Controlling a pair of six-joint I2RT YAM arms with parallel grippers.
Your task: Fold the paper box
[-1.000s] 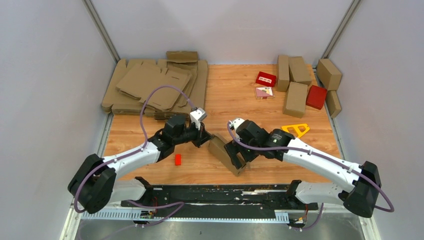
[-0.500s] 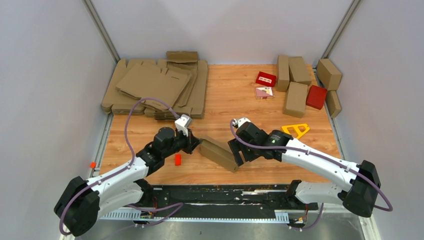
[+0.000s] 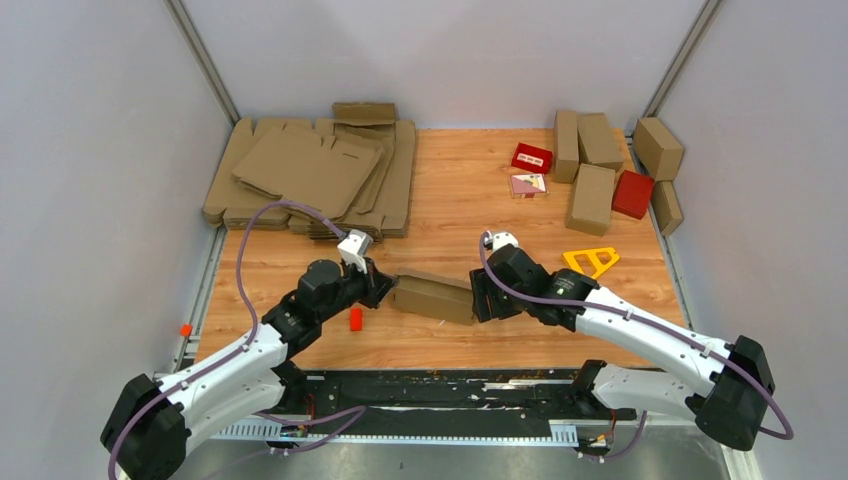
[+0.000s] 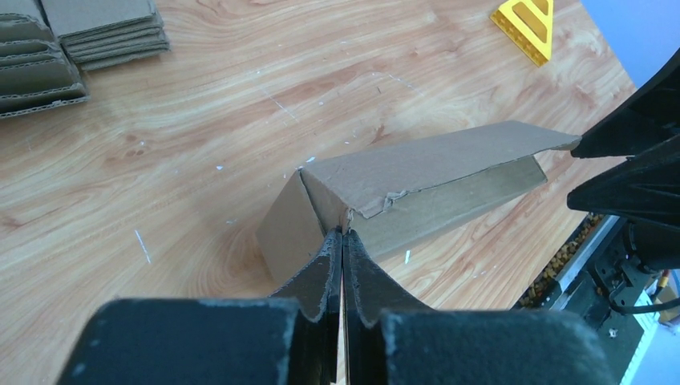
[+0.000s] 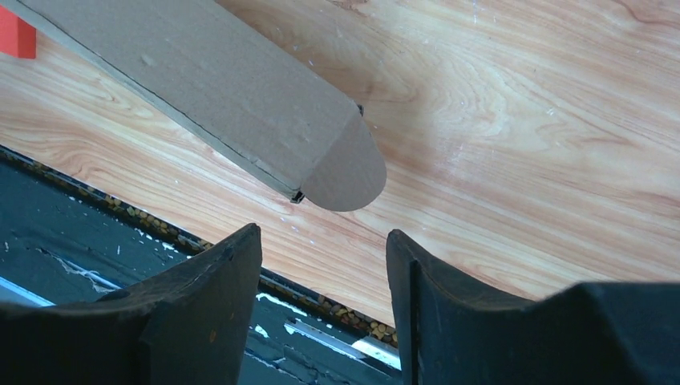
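Wooden worktop (image 3: pixel 450 200): stack of flat cardboard blanks (image 3: pixel 310 175) in the far left corner. Cluster of folded brown cartons (image 3: pixel 592 165) in the far right corner, one red box (image 3: pixel 633 193) among them, another red box (image 3: pixel 532 157) just left of them, a small pale printed box (image 3: pixel 528 184) beside that. Yellow triangular frame (image 3: pixel 592 260) toward the right edge, small red block (image 3: pixel 355 319) near the near edge left of centre, tiny orange piece (image 3: pixel 185 329) just off the left edge.

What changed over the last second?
The paper box swung from slanted to nearly crosswise, shifting left with the left gripper, which is pinching its end. The right gripper closed partway, still open at the other end. Cardboard stack, finished cartons, red block unmoved.
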